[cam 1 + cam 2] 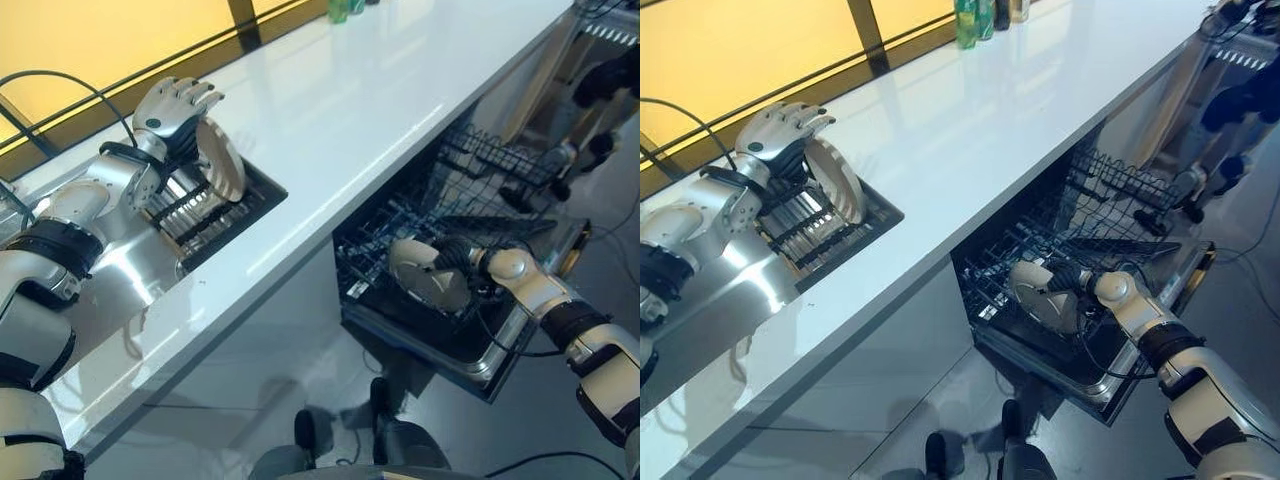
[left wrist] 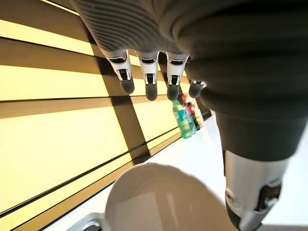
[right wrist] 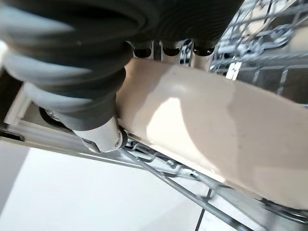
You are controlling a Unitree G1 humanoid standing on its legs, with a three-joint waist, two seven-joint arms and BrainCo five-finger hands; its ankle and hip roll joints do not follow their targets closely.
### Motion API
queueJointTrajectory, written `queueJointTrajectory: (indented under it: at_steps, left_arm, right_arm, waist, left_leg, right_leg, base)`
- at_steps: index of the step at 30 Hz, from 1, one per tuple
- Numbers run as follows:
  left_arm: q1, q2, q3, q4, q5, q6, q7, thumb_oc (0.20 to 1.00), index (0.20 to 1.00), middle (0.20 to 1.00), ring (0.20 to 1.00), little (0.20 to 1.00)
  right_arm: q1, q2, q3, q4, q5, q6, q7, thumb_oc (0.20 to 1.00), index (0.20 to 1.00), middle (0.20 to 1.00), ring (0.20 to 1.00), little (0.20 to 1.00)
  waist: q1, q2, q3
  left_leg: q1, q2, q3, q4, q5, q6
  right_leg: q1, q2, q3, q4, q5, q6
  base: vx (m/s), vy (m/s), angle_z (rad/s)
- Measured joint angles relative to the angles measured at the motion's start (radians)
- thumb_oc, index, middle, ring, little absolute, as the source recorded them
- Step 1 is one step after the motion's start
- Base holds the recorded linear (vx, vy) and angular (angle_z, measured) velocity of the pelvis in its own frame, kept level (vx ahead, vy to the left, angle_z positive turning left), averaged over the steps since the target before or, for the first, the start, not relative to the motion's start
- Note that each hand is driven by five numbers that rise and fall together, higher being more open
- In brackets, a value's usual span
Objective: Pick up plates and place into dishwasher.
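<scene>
A cream plate stands tilted on edge inside the lower rack of the open dishwasher, below the white bench. The right hand is clamped on it, fingers curled over the rim, as the right wrist view shows, with the plate's broad face just beside the rack's wires. A second pale plate stands upright in the drying rack sunk into the bench near the window. The left hand hovers just above this plate, fingers straight and spread apart, holding nothing. Green bottles stand at the far end of the bench.
</scene>
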Motion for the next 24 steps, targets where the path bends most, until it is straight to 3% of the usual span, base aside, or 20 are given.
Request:
queueJointTrajectory:
  at_steps: [11,12,18,24]
  left_arm:
    - [-0.065,-0.029,-0.043,0.016,0.048,0.018,-0.060,1.000,1.000,1.000,1.000,1.000]
    - [-0.069,-0.037,-0.045,0.016,0.061,0.018,-0.066,1.000,1.000,1.000,1.000,1.000]
    - [-0.094,-0.059,-0.068,0.012,0.085,0.022,-0.074,1.000,1.000,1.000,1.000,1.000]
    - [-0.116,-0.055,-0.068,0.007,0.125,0.045,-0.097,1.000,1.000,1.000,1.000,1.000]
  right_arm:
    - [-0.091,0.044,0.015,0.112,-0.022,0.024,0.024,0.200,0.200,0.200,0.200,0.200]
    - [-0.093,0.049,0.015,0.121,-0.027,0.028,0.016,1.000,1.000,1.000,1.000,1.000]
    - [-0.120,0.058,0.015,0.102,-0.027,0.029,-0.063,1.000,1.000,1.000,1.000,1.000]
    - [-0.121,0.002,0.014,-0.145,0.023,0.029,-0.133,1.000,1.000,1.000,1.000,1.000]
  waist:
    - [0.014,0.020,0.032]
    - [0.018,0.020,0.033]
    - [0.017,0.036,0.065]
    - [-0.010,0.036,0.121]
  left_leg:
    - [-0.015,-0.012,-0.011,-0.001,0.000,0.002]
    - [-0.016,-0.012,-0.011,-0.001,0.000,0.002]
    - [-0.034,-0.015,-0.022,-0.002,0.004,0.008]
    - [-0.052,-0.019,-0.015,0.002,0.006,0.011]
  right_leg:
    - [-0.007,-0.015,-0.021,0.000,-0.005,-0.007]
    - [-0.007,-0.015,-0.021,0.000,-0.005,-0.007]
    - [-0.022,-0.019,-0.028,0.000,-0.004,-0.005]
    - [-0.044,-0.015,-0.010,0.000,0.008,-0.019]
  base:
    - [-0.02,0.023,0.05]
    - [-0.02,0.046,0.02]
    - [-0.02,0.043,0.05]
    - [0.00,0.050,-0.05]
